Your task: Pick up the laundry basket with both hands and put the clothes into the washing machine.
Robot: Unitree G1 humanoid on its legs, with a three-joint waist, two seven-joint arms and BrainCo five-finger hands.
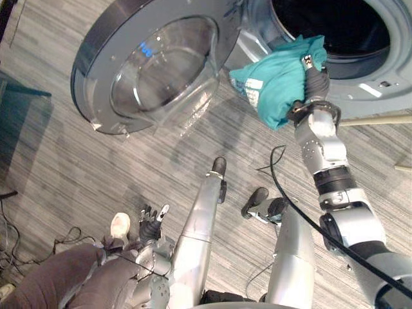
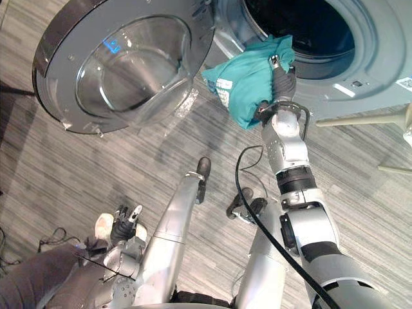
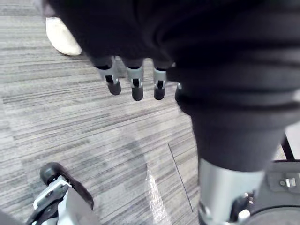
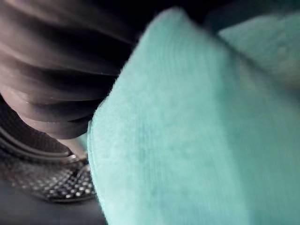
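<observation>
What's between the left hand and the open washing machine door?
Bare grey floor, shown in the left eye view, separates the left hand from the door.

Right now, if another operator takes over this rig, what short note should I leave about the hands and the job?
Right hand: shut on the teal garment, held at the drum mouth; most of the cloth hangs outside.
Left hand: open, low near the floor, holding nothing.
Washer door: open.
Done: garment brought to the machine.
Left: push it fully into the drum, then let go.
</observation>
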